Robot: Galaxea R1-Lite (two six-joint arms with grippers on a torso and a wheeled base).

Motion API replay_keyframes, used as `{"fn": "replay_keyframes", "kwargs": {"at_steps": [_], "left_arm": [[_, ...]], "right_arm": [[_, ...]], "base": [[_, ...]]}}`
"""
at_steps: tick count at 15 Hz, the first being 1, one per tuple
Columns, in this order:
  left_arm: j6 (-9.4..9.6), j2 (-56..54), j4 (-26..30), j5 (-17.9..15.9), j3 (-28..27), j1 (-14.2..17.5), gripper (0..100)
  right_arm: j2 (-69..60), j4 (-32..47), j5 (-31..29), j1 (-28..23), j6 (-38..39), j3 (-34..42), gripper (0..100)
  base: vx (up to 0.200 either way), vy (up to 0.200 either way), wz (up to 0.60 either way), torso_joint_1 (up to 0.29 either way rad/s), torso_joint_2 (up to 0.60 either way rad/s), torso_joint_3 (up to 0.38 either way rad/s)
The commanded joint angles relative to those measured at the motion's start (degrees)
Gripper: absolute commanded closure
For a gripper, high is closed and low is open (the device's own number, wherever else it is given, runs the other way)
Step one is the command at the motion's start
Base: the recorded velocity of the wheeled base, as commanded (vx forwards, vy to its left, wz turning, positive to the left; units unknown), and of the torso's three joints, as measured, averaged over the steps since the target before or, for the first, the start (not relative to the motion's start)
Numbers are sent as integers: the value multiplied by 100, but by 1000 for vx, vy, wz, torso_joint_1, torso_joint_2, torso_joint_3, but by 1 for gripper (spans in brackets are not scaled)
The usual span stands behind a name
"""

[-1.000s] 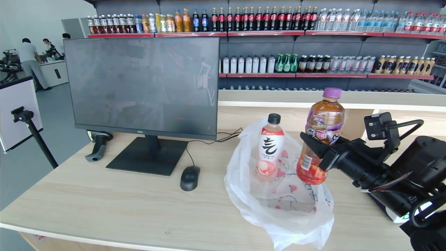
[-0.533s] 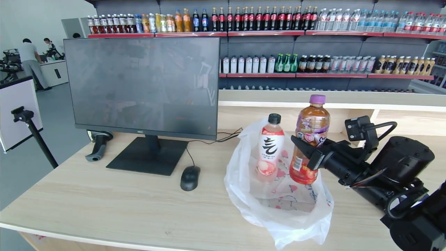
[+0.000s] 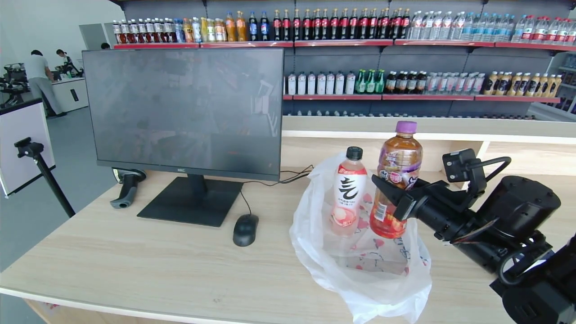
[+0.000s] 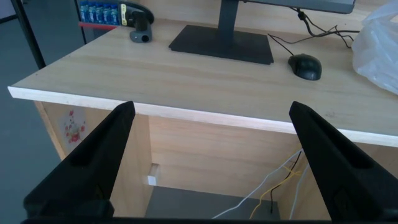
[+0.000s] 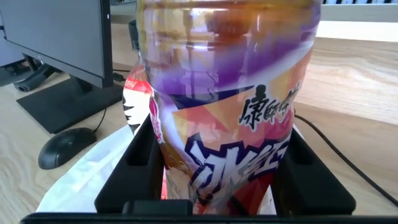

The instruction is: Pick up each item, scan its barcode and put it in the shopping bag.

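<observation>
Bright, even light; wide-angle edge bending.

Amber plastic bottle with purple cap (image 3: 400,155), upright, clamped in the right gripper (image 3: 397,186) over the crumpled translucent white plastic bag (image 3: 378,279), just beside 1 pink black-capped bottle (image 3: 349,193) standing inside.

Light wooden table (image 3: 135,265) on show. A white plastic bag (image 3: 382,288) sits crumpled right beneath the right pincer (image 3: 396,191). Left of the pincer comes a black mouse (image 3: 245,229), then the monitor (image 3: 184,112) on its flat stand (image 3: 191,200), cable (image 3: 292,177) trailing behind. Farthest left of the pincer, the handheld scanner (image 3: 126,189) rests near the table's corner.
</observation>
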Motion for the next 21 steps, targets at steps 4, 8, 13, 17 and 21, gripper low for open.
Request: {"fn": "replay_keyframes", "kwargs": {"at_steps": [4, 8, 13, 17, 21], "left_arm": [[-2, -2, -1, 1, 1, 0, 0], [-46, -2, -10, 10, 1, 0, 0], [-37, -2, -10, 10, 1, 0, 0], [-37, -2, -10, 10, 10, 0, 0], [-29, -2, -10, 10, 10, 0, 0]], "right_arm": [[479, -3, -5, -107, 6, -139, 100], [857, -3, -128, -177, -55, -499, 100], [954, -3, -216, -388, -196, -411, 100], [1015, -3, -216, -406, -187, -490, 100], [998, -3, -216, -415, -214, -437, 100]], "base": [[0, 0, 0, 0, 0, 0], [0, 0, 0, 0, 0, 0], [0, 0, 0, 0, 0, 0], [0, 0, 0, 0, 0, 0], [0, 0, 0, 0, 0, 0]]}}
